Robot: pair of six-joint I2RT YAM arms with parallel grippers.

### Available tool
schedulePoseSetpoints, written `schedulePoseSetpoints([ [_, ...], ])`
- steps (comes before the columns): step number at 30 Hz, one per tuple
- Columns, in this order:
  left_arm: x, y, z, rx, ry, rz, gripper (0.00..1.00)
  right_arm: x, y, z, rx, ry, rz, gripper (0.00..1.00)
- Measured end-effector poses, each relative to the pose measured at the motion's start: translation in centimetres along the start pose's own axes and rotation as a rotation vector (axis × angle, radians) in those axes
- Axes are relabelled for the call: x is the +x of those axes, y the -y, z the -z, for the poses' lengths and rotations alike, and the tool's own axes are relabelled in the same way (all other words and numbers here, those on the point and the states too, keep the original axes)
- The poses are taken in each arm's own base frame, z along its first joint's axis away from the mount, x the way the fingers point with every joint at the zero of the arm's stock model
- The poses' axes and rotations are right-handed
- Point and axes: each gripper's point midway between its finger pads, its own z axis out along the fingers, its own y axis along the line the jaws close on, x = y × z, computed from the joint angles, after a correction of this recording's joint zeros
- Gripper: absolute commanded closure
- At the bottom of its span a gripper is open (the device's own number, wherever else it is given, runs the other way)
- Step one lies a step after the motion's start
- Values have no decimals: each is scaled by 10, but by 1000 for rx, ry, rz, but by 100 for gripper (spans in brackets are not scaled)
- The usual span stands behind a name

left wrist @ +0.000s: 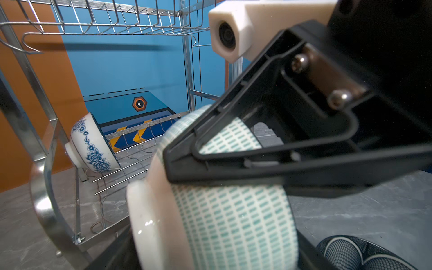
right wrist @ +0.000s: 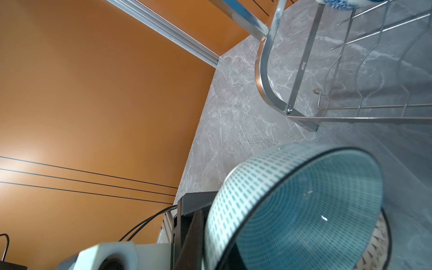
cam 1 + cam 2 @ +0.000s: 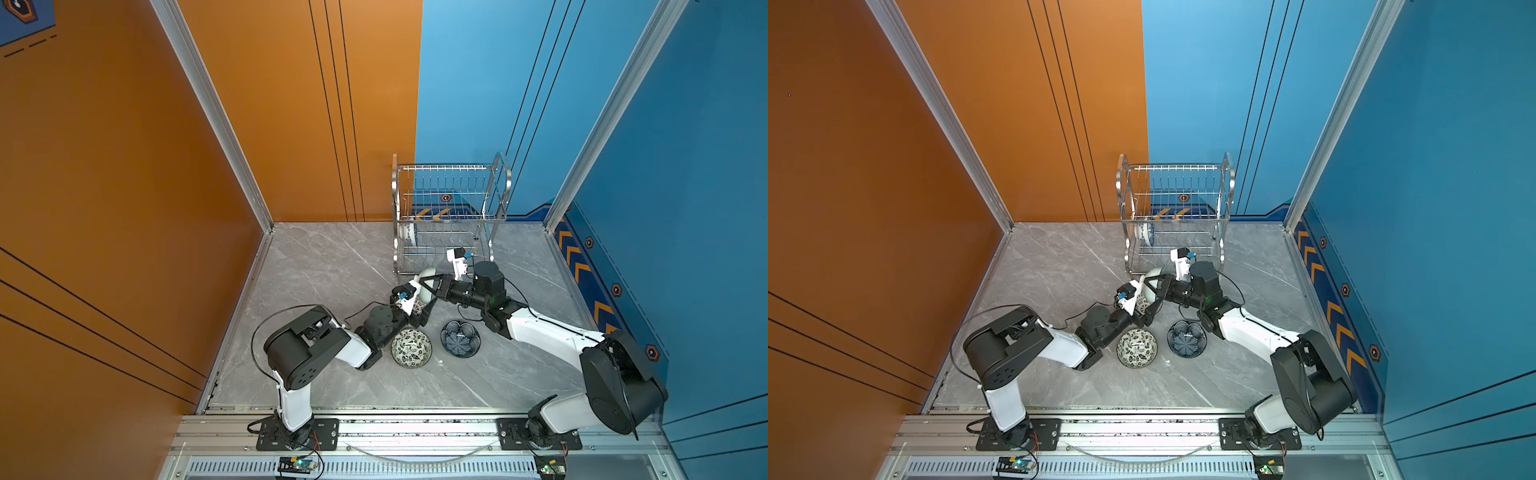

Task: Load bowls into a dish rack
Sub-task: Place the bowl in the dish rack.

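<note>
— Grey marble table (image 3: 332, 270), dish rack (image 3: 449, 168) at the far side. Where's the mint bowl (image 1: 233, 222)?
— Just in front of the rack, tipped sideways. The left wrist view shows the right gripper (image 1: 177, 161) pinching its rim; both top views leave that unclear.
— And the left gripper (image 3: 422, 308)?
— Its fingers flank the bowl's foot; they're open, not gripping.

Bright, even light; close-up bowl (image 1: 233, 222) soft-focus.

Orange wall (image 3: 104, 166) & blue wall (image 3: 478, 104) w/ grey marble floor (image 3: 324, 270).
</note>
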Motion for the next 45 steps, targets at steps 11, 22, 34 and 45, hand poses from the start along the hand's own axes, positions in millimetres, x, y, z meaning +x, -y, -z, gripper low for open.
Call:
schedulePoseSetpoints([
  [11,-1,-2,4,-8,-3,-13,31,0,0,-1,-19,27,-21,100],
  [22,8,-3,7,-11,-37,-16,38,5,7,-5,-26,25,-47,96],
  [34,8,-9,6,-29,-38,-14,43,-1,7,-5,-35,45,-34,76],
  [45,8,-14,7,-52,-38,-15,47,0,9,-4,-33,45,-36,72],
])
